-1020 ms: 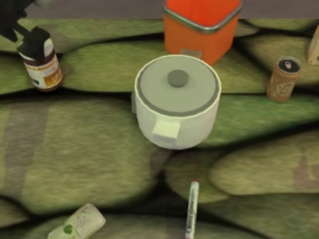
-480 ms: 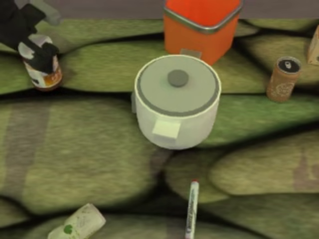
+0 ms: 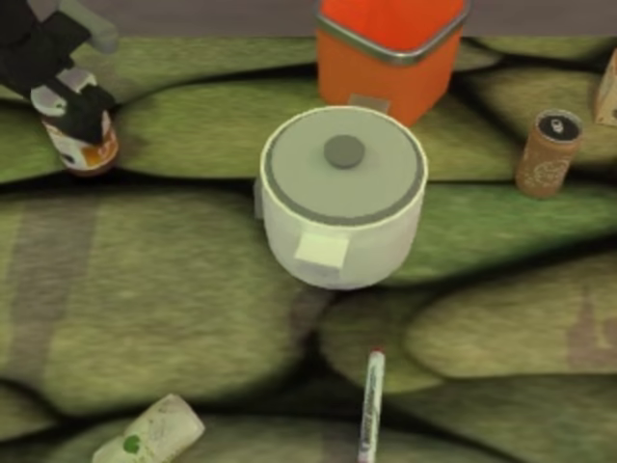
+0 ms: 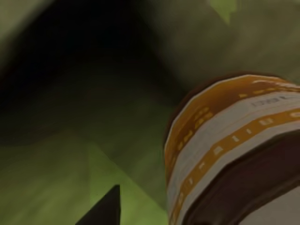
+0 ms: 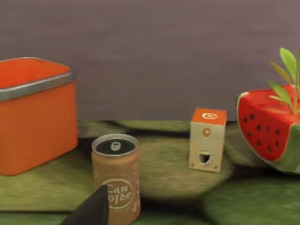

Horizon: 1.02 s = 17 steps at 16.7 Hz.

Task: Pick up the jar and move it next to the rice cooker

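At the far left of the table, the small cylindrical jar (image 3: pixel 82 135) is seen upright, its white lid covered by the black left gripper (image 3: pixel 67 96), which is closed around its top. Its banded white-and-orange label is smooth. The round off-white cooker (image 3: pixel 342 198) is well apart. Since half a second, almost nothing is changed.

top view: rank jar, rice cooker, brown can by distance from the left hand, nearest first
1. jar, far left, right under the left hand.
2. rice cooker, centre of the table.
3. brown can, far right.
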{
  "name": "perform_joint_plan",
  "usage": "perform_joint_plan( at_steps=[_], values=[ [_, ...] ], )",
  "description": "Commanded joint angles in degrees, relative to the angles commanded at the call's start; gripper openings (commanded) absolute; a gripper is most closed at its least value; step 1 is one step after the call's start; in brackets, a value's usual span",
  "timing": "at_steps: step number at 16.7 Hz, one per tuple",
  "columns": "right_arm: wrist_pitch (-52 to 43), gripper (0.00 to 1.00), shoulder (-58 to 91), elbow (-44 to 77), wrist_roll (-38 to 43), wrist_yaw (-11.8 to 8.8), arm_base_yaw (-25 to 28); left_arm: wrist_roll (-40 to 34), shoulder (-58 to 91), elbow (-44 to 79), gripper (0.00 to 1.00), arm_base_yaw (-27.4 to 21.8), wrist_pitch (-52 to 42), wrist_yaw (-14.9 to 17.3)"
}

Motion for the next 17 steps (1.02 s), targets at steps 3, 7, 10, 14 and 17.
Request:
perform_joint_plan(
  at_steps=[3,7,10,14,17],
  values=[
    [0.0,1.0,0.0,0.0,0.0,0.0,0.0,0.0,0.0,0.0,0.55,0.0,0.0,0.0],
    [0.0,1.0,0.0,0.0,0.0,0.0,0.0,0.0,0.0,0.0,0.25,0.0,0.0,0.0],
    [0.0,1.0,0.0,0.0,0.0,0.0,0.0,0.0,0.0,0.0,0.02,0.0,0.0,0.0],
    [0.0,1.0,0.0,0.0,0.0,0.0,0.0,0.0,0.0,0.0,0.0,0.0,0.0,0.0],
    [0.0,1.0,0.0,0.0,0.0,0.0,0.0,0.0,0.0,0.0,0.0,0.0,0.0,0.0]
  ],
)
